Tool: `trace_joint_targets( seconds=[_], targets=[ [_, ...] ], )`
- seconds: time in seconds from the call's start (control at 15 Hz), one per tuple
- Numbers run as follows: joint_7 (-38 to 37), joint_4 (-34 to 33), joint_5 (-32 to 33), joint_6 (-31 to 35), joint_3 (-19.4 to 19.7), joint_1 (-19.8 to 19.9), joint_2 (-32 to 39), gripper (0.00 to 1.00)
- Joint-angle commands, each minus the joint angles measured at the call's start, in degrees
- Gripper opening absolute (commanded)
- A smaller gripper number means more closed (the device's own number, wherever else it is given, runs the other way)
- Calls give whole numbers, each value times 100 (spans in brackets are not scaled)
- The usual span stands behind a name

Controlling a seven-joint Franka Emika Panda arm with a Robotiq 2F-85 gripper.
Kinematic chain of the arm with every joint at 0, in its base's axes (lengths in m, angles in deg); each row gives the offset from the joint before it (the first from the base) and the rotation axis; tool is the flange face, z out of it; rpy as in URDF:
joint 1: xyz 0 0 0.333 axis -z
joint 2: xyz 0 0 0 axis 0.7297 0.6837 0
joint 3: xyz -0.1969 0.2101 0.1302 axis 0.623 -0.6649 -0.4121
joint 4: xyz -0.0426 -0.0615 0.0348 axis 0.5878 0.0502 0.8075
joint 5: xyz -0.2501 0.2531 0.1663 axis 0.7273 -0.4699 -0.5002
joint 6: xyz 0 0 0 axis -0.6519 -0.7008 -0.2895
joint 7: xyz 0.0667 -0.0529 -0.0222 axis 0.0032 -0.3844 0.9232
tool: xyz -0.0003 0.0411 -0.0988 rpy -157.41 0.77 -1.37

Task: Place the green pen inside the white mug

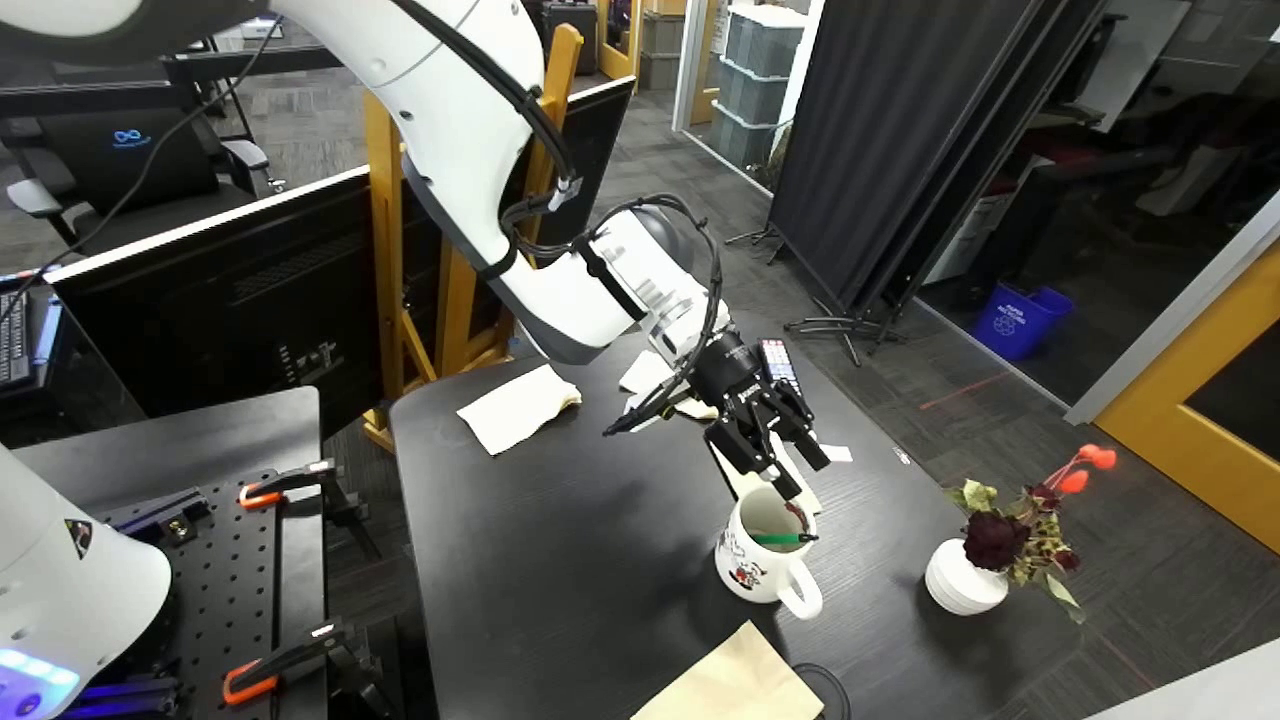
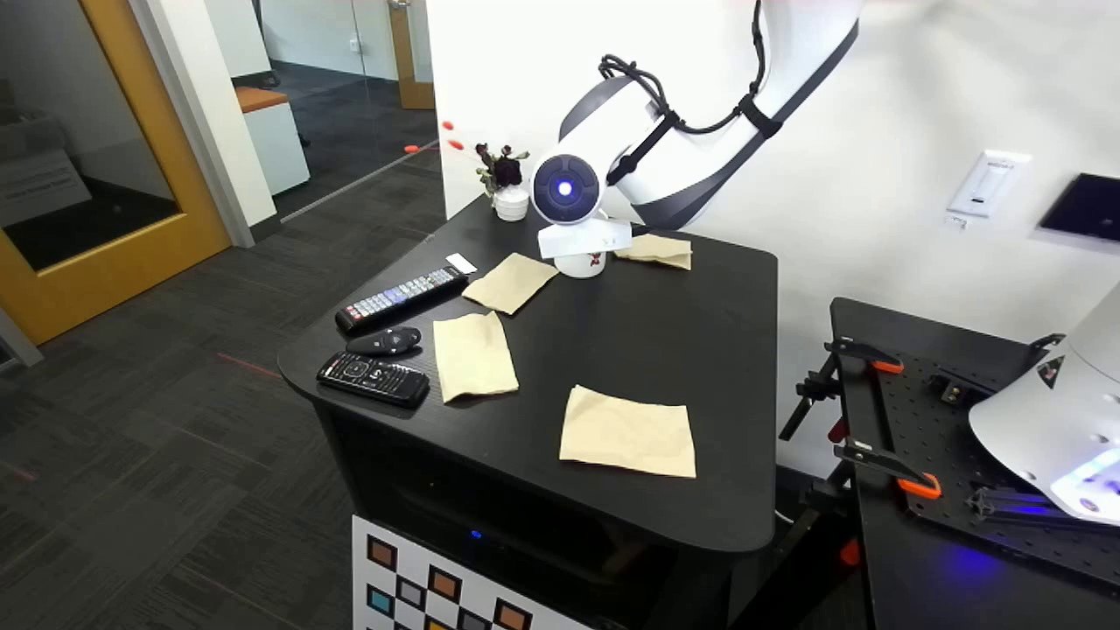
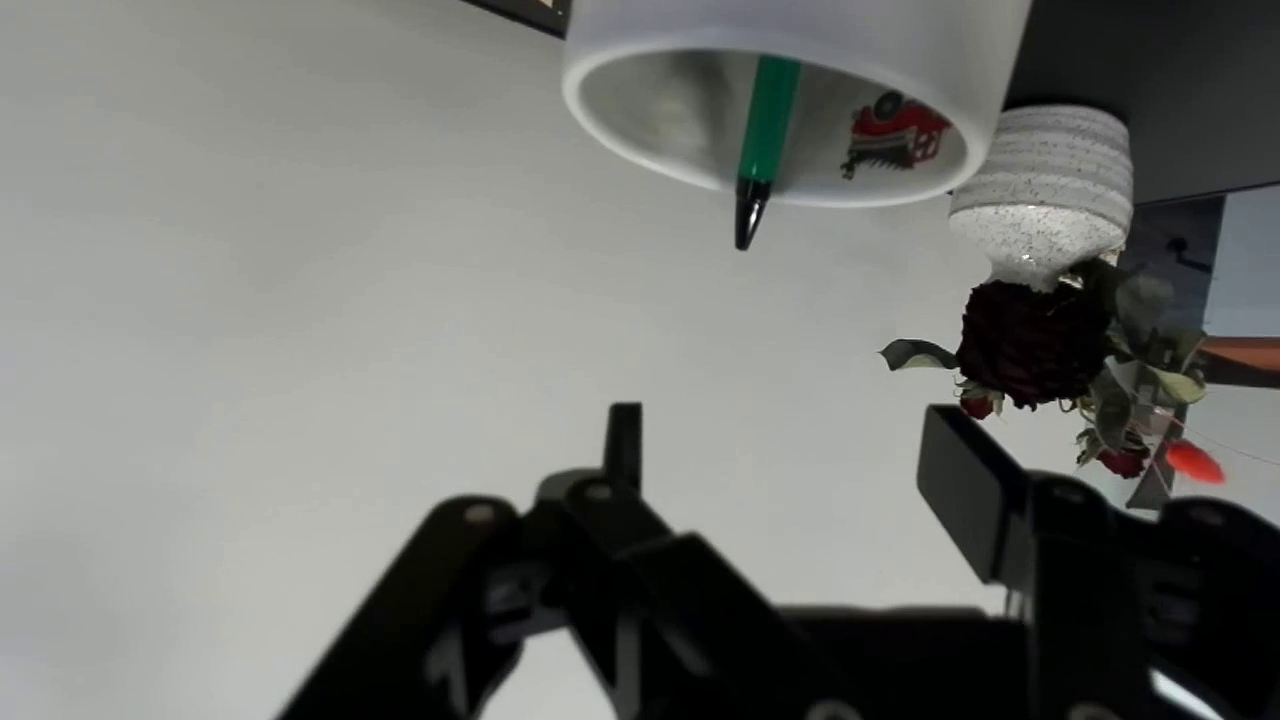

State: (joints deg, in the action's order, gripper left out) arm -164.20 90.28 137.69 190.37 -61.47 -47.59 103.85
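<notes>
The white mug (image 1: 745, 550) stands upright on the black table, its loop handle toward the table's front right in an exterior view. It is partly hidden behind the wrist in an exterior view (image 2: 581, 266) and shows upside down at the top of the wrist view (image 3: 800, 25). The green pen (image 1: 780, 539) leans inside the mug, its black tip poking past the rim; it also shows in the wrist view (image 3: 768, 125). My gripper (image 1: 806, 477) is open and empty, above and beside the mug's rim, apart from the pen. In the wrist view its fingers (image 3: 782, 440) are wide apart.
A white vase with dark red flowers (image 1: 965, 578) stands beyond the mug. Several tan napkins (image 2: 628, 431) lie about the table. A long remote (image 2: 401, 300), a small oval remote (image 2: 383, 341) and a short remote (image 2: 372, 378) lie near one table edge.
</notes>
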Motion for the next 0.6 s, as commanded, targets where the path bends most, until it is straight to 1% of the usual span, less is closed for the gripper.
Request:
trace_joint_targets(
  seconds=[0.0, 0.2, 0.27, 0.53],
  targets=[
    [60, 44, -85, -230, -35, -15, -100, 100],
    [61, 106, -70, -262, -40, -11, -147, 100],
    [13, -7, 3, -125, -42, 28, -1, 100],
    [13, -7, 3, -130, -42, 28, -2, 100]
  ],
)
